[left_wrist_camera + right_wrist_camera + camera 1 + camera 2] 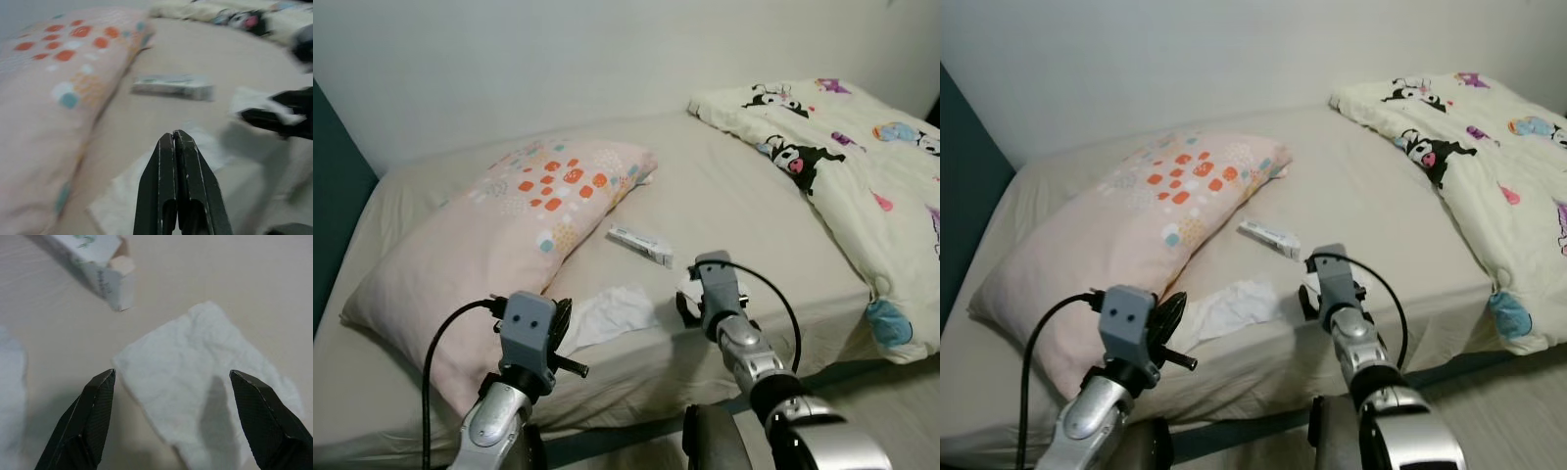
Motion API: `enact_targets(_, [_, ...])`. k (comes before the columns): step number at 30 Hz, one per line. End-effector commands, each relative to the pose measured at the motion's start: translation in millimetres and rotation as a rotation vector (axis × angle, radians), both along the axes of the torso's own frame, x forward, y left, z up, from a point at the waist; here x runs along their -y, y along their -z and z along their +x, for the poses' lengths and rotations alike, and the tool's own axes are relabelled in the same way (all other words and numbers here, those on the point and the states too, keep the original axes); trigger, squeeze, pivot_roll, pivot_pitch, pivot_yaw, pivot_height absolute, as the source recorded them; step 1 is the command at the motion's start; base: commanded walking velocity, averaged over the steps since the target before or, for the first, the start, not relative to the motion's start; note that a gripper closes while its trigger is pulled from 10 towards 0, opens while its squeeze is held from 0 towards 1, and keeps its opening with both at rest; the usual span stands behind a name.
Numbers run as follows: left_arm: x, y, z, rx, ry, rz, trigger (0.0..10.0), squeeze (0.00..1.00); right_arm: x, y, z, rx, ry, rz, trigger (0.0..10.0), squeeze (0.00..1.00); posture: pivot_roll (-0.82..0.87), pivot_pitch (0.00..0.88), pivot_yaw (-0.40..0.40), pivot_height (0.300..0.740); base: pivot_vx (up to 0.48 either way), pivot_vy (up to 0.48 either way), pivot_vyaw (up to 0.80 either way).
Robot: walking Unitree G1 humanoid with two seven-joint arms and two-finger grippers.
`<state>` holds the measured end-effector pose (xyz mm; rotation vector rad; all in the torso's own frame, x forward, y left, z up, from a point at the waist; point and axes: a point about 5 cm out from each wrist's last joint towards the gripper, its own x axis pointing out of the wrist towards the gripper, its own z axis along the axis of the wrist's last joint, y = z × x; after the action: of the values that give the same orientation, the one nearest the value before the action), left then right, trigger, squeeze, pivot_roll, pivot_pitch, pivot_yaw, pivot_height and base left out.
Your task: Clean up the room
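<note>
Eye views: right hand (690, 294) over bed (744, 196) edge, largely hiding a small tissue (205, 377); larger tissue (612, 311) beside pillow (499, 245).
Left wrist: left hand (176, 147) fingers pressed together; carton (173, 86) blurred.
Right wrist: fingers spread astride small tissue.

A beige-sheeted bed (734, 196) stands against a plain pale wall (558, 59). A dark teal panel (333, 196) flanks its left; pale floor (901, 411) lies at lower right.
</note>
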<state>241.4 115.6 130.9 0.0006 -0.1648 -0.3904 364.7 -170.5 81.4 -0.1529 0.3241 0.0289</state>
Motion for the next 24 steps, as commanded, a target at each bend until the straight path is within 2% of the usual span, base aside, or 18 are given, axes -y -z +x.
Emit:
enact_targets(1, [2.5,-1,-4.4,-0.020,0.044,-0.016,10.0,0.00,0.1,4,-1.1,-0.036,0.010,0.018,10.0,1.00,0.11,0.207,-0.007,0.556,0.000,0.000,0.00])
enact_targets(8, [10.6,-12,-6.4,0.019,0.100,-0.015,10.0,0.00,7.4,0,1.4,-0.044,0.051,0.034,10.0,1.00,0.12,0.222,-0.003,0.556,0.000,0.000,0.00])
enact_targets(9, [11.1,-15,-5.0,0.031,0.098,-0.009,10.0,0.00,8.8,0,1.8,-0.049,0.061,0.045,10.0,0.00,0.13,0.231,0.000,0.556,0.000,0.000,0.00])
enact_targets(21, [5.6,-23,-2.5,0.043,0.079,0.037,10.0,0.00,10.0,6,-0.3,-0.106,0.060,0.053,10.0,0.00,0.14,0.243,0.010,0.556,0.000,0.000,0.00])
enact_targets(24, [0.8,-25,-0.2,0.062,0.048,0.073,10.0,0.00,10.0,6,-0.4,-0.123,0.046,0.043,10.0,0.00,0.14,0.240,0.011,0.556,0.000,0.000,0.00])
